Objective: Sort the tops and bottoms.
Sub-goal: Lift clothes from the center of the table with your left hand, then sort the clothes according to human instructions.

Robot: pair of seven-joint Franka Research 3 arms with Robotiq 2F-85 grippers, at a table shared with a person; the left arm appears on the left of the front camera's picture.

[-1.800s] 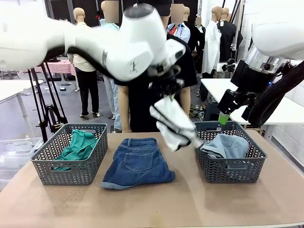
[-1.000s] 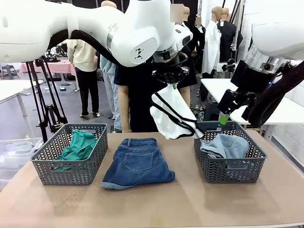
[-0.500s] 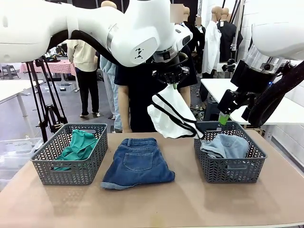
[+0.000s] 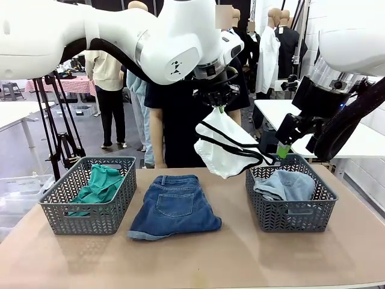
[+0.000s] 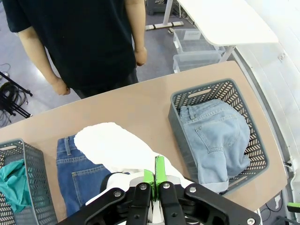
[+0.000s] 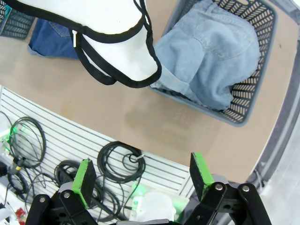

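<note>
My left gripper (image 4: 221, 108) is shut on the white top with black trim (image 4: 227, 147), which hangs in the air between the mid-blue denim shorts (image 4: 175, 205) on the table and the right basket (image 4: 292, 221). Faded grey-blue denim (image 4: 284, 184) lies in that right basket. The teal-green top (image 4: 99, 185) lies in the left basket (image 4: 90, 221). My right gripper (image 4: 283, 150) is open, raised in front of the right basket. In the left wrist view the gripper (image 5: 156, 174) pinches the white top (image 5: 112, 146) above the table. In the right wrist view the white top hangs beside the grey-blue denim (image 6: 215, 56).
A person in a black T-shirt (image 4: 180, 126) stands at the table's far edge behind the hanging top. Bare brown tabletop (image 4: 198, 259) spreads in front of both baskets. A white side table (image 4: 361, 141) stands at the far right.
The left gripper lifted the white top up and toward the right basket; over the last second it swung slightly right and spread open. The right arm has held still.
</note>
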